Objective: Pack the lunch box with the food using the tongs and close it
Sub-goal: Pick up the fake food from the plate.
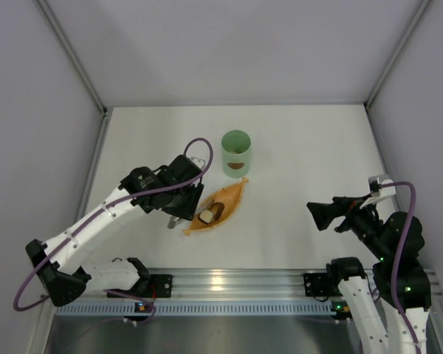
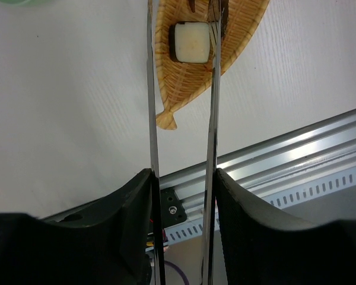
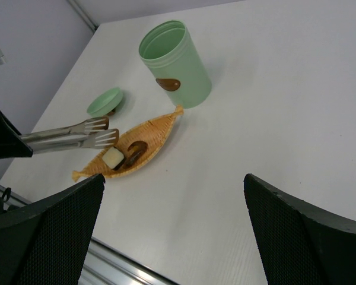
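HIDDEN: tongs [image 2: 152, 89] tips cut off in left wrist view; lunch box [image 1: 236, 153] contents indiscernible | LEFT gripper [image 2: 183, 175]: clamped on tongs, arms apart above tray [image 1: 232, 198] holding food [image 2: 193, 41] | RIGHT gripper [image 3: 173, 178]: jaws wide, empty (far right) | lunch box: upright, lidless, just beside tray's far tip

We take this for a robotics lab test cell. We see a plain white table [image 1: 303, 147] boxed in by pale, featureless wall panels [image 1: 29, 110] with metal corner posts [image 1: 74, 63]. A slotted aluminium rail [image 1: 236, 280] runs along the near edge. The left arm [image 1: 96, 221] and right arm [image 1: 391, 251] are bolted there, trailing purple cables [image 1: 199, 144].
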Action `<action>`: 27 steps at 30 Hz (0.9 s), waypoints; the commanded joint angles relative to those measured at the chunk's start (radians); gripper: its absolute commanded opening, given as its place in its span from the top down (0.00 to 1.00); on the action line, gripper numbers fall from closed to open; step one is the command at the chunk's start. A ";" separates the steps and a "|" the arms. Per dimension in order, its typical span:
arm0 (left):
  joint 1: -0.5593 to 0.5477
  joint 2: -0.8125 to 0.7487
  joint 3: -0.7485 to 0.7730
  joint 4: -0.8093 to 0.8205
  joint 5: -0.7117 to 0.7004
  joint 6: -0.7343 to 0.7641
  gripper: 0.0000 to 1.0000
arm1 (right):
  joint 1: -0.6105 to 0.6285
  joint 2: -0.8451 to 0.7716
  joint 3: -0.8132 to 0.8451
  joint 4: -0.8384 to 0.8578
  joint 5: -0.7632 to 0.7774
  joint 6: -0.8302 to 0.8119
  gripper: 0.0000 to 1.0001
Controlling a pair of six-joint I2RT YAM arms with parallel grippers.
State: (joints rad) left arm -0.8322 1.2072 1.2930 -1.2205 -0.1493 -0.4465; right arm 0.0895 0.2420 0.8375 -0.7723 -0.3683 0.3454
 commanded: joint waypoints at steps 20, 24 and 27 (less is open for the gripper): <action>-0.011 -0.049 -0.087 -0.030 0.083 0.046 0.50 | 0.007 -0.009 -0.003 -0.019 0.003 -0.011 0.01; -0.013 -0.047 -0.101 -0.028 0.086 0.048 0.50 | 0.007 -0.010 -0.003 -0.021 0.003 -0.011 0.01; -0.013 -0.044 -0.106 -0.025 0.085 0.046 0.50 | 0.009 -0.010 -0.003 -0.021 0.003 -0.011 0.01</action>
State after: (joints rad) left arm -0.8406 1.1824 1.1927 -1.2385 -0.0711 -0.4114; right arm 0.0895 0.2420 0.8375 -0.7727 -0.3679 0.3428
